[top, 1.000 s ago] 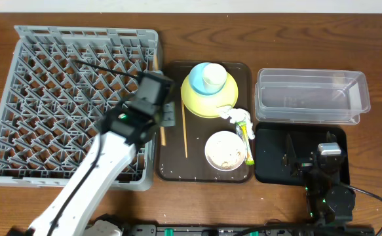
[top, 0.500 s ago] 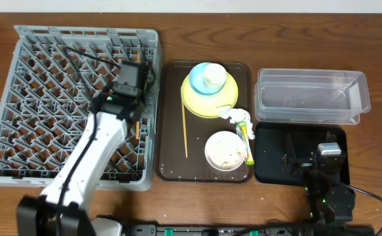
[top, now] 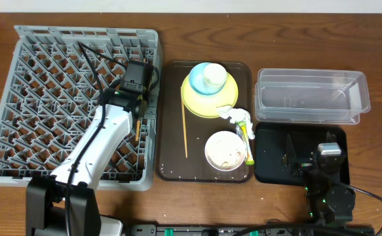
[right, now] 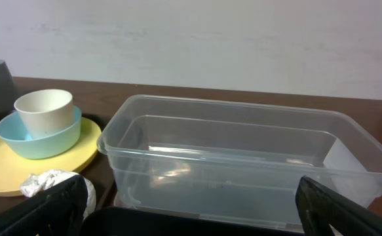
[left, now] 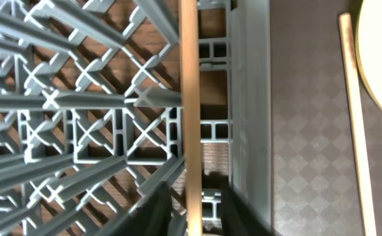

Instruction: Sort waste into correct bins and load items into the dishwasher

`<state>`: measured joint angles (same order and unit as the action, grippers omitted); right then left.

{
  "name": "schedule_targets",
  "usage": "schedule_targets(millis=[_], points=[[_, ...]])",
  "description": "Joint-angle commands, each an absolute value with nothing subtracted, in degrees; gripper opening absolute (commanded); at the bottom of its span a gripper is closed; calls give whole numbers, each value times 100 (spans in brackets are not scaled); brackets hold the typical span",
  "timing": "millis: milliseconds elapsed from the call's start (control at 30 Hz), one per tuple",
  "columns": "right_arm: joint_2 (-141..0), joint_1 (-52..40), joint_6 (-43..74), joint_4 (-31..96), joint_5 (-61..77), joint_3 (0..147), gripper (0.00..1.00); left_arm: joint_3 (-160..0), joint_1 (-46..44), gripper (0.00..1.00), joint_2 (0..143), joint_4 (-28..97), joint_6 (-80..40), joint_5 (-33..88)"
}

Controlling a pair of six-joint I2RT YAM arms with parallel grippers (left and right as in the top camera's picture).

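My left gripper hangs over the right edge of the grey dishwasher rack. Its jaws stand slightly open on either side of a wooden chopstick lying on the rack's lattice, with small gaps showing. The other chopstick lies on the brown tray. There too are a yellow plate carrying a light blue cup, white tissue, a yellow-green wrapper and a white bowl with crumbs. My right gripper rests wide open over the black bin, facing the clear tub.
The dark brown serving tray sits between the rack and the two bins. A cream cup is nested inside the blue one. Loose crumbs lie at the tray's front edge.
My left arm shifted slightly left and lowered to the rack, carrying a chopstick. Its jaws have since parted slightly around that chopstick. The right arm has not moved.
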<state>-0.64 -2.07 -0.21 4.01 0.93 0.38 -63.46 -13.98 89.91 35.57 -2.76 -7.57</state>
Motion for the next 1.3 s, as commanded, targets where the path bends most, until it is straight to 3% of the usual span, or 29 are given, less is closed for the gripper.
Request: schedule_targets(millis=[0,133,367,600,667,1267], points=[[-38,-117,60,423,137,32,99,-6377,-1378,31,9015,3553,-217,-869],[-38,-117,60,423,139,32,99,-6379,-1378,31,8982,3592,-244,-867],[-38,-117,60,423,137,32,99,-6379,-1378,31,8309,3920,-1291,-652],[-38,-117,60,423,139,32,99,-6377,-1411,37,7776,4237,-1452,1726],[-38,-117,60,423,139,32,99,-6357,-1483,36,7797,4239,-1811,1903],[-38,-117,60,423,137,32,99,-6289,-2578,39,8947,3000,-2174,891]])
